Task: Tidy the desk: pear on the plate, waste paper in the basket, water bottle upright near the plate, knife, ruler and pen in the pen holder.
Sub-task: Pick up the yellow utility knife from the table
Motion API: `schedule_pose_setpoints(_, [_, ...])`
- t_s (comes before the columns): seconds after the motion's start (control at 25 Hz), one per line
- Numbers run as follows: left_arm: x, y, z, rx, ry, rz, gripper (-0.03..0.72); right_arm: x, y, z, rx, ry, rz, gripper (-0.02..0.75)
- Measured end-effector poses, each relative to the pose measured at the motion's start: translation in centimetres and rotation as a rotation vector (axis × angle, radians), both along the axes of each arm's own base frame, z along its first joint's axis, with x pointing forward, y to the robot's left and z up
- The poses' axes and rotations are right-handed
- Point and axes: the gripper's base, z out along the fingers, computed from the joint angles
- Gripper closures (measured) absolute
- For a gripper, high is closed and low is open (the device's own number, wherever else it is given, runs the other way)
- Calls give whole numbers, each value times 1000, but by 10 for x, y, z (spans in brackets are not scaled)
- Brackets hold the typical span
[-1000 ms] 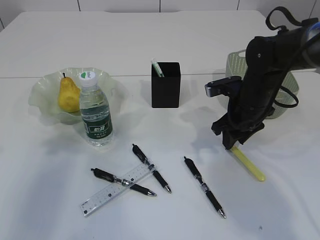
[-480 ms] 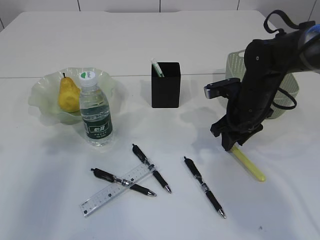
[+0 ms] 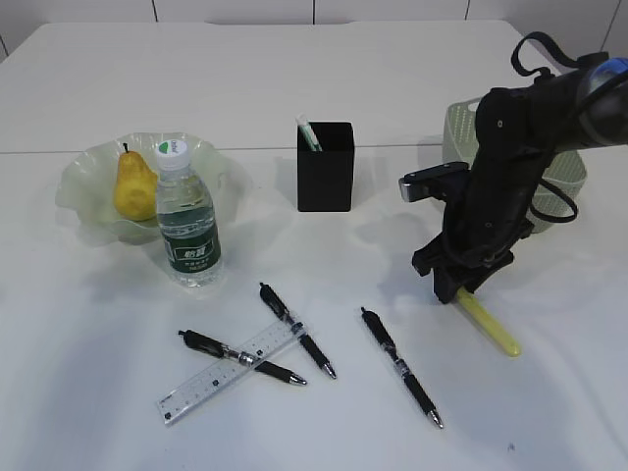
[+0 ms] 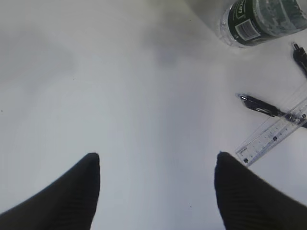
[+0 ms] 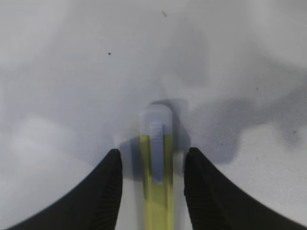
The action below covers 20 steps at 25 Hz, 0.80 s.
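The right tool (image 3: 456, 292) is lowered onto the bench (image 3: 324, 98) in front of the basket (image 3: 461, 132), its fingers (image 5: 108, 191) set on either side of the far end of the yellow knife (image 3: 488, 324). In the right wrist view narrow gaps are seen between the fingers and the knife (image 5: 157, 163), so the jaws are parted around it and no pinch is shown. The rest of the knife is laid out toward the front right, with bare bench around it.

The left tool (image 4: 156, 163) is seen only in its wrist view, spread wide over bare bench with nothing between the fingers; the bottle (image 4: 259, 19) and ruler (image 4: 273, 136) are well off to one side.

The pear (image 3: 133, 184) is seen on the plate (image 3: 83, 177) at the left. The bottle (image 3: 186, 221) is stood upright just in front of the plate. The holder (image 3: 326, 167) is placed at mid-bench with a pale stick-like item (image 3: 308, 133) in it. The ruler (image 3: 231, 373) is laid across one pen (image 3: 240, 356) near the front; a second pen (image 3: 297, 331) touches its end, and a third pen (image 3: 400, 366) is apart to the right. Open bench is left between holder and pens, and along the far edge. The waste paper is not made out.
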Motion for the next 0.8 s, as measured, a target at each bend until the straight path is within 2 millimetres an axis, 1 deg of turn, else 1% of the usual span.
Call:
schedule_pose_setpoints(0.2, [0,0,0,0,-5,1,160,0,0,-3,0,7,-1,419])
schedule_pose_setpoints(0.6, [1,0,0,0,-12,2,160,1,2,-4,13,18,-11,594])
schedule_pose_setpoints(0.8, [1,0,0,1,-14,3,160,1,2,-4,15,16,-14,626])
